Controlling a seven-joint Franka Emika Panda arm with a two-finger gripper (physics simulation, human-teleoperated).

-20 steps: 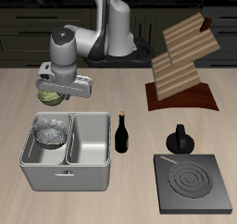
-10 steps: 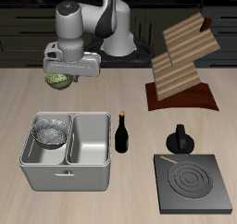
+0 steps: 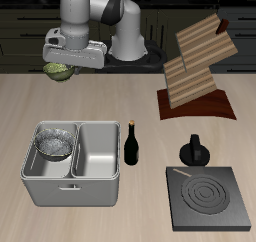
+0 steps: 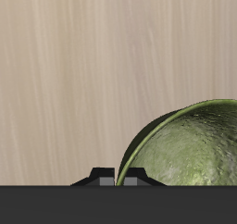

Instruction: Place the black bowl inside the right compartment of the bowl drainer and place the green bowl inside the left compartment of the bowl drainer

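Gripper: the gripper (image 3: 62, 68) is clamped on the rim of the green bowl (image 3: 60, 71) and holds it in the air above the table (image 3: 120, 96), behind the drainer (image 3: 72, 191).
Green bowl: the wrist view shows the bowl (image 4: 190, 149) hanging from the fingers (image 4: 104, 177) by one edge, its mottled inside in sight.
Black bowl: the black bowl (image 3: 54, 143) lies in one basin of the drainer; the basin beside the bottle (image 3: 131, 146) holds nothing.
Handling: judged rigid and light, with a smooth glazed look, so a thin rim pinch may slip or let the bowl swing.
Grasp point: the rim wall, one finger inside and one outside, as now.
Caution: the bottle stands just beside the drainer wall; lower clear of it.
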